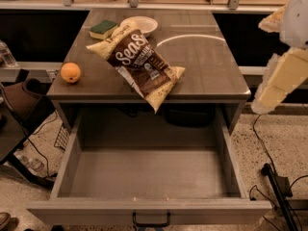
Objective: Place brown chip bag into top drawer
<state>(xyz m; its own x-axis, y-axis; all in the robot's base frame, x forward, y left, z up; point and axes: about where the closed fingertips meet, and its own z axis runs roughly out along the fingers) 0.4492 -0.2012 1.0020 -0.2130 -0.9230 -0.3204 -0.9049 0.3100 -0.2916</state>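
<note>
The brown chip bag (139, 64) lies flat on the grey counter top (207, 66), slanted, with one cream-yellow end hanging over the front edge above the drawer. The top drawer (144, 172) is pulled fully out below it, with nothing inside and its dark pull handle (151, 221) at the bottom. My gripper (269, 97) is at the end of the cream-coloured arm at the right edge. It hangs off the counter's right side, apart from the bag and holding nothing that I can see.
An orange (70, 72) sits at the counter's left edge. A green-yellow sponge (103, 29) and a white bowl (140, 24) are at the back. Cables and a stand lie on the floor at right (274, 177). A chair (19, 105) stands at left.
</note>
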